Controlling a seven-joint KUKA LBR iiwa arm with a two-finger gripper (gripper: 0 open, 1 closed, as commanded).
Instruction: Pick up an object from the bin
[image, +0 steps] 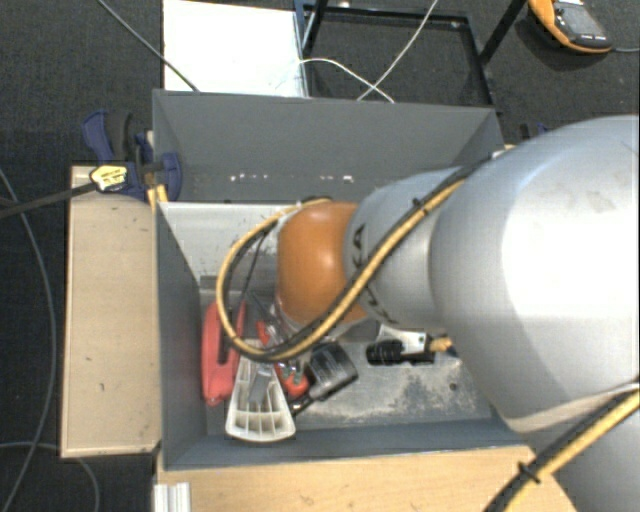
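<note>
– End effector (272, 348) sits low in the grey metal bin (183, 330), tucked under the arm's smooth, rounded orange cover (312, 262). Whether it is spread or pressed together, I cannot tell.
– What lies beneath it?
– A small heap at the bin's lower left. A flat red plastic piece (214, 352) lies along the left wall, with a white ribbed plastic grille (262, 408), fan-shaped, and a glossy black blocky part (332, 368) just beside it.
– Anything apart?
– A black cylindrical plug (400, 352) with a yellowish tip, lying on the scuffed, speckled floor further right.
</note>
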